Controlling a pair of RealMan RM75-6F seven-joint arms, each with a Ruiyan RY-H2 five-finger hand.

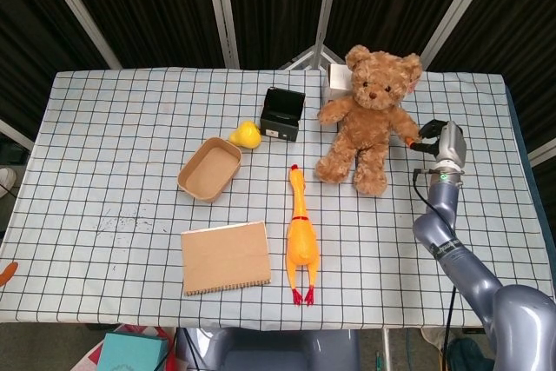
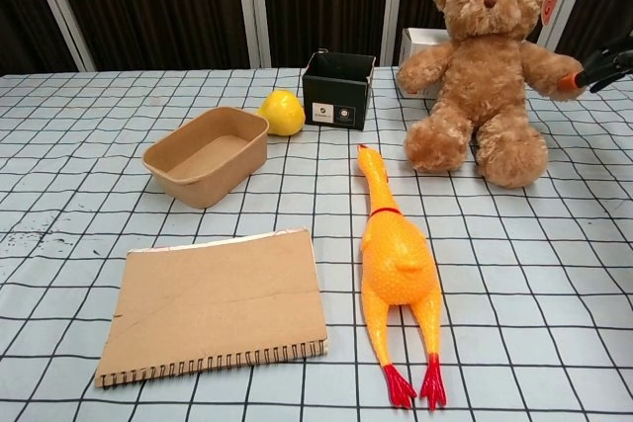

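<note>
On the checked tabletop (image 1: 104, 136), going left to right, lie a brown paper tray (image 1: 209, 168) with a yellow pear-shaped toy (image 1: 246, 135) at its 1 o'clock, a cardboard notebook (image 1: 226, 256), a black box and a rubber chicken (image 1: 301, 239). The teddy bear (image 1: 368, 117) sits at 1 o'clock from the chicken. The right hand (image 1: 439, 142), at the bear's 3 o'clock, has its fingers (image 2: 605, 59) pinching the bear's outstretched paw.

Plush, fuzzy teddy bear (image 1: 369, 119) — glossy rubber chicken (image 1: 301, 236) — matt cardboard notebook (image 1: 225, 256).
</note>
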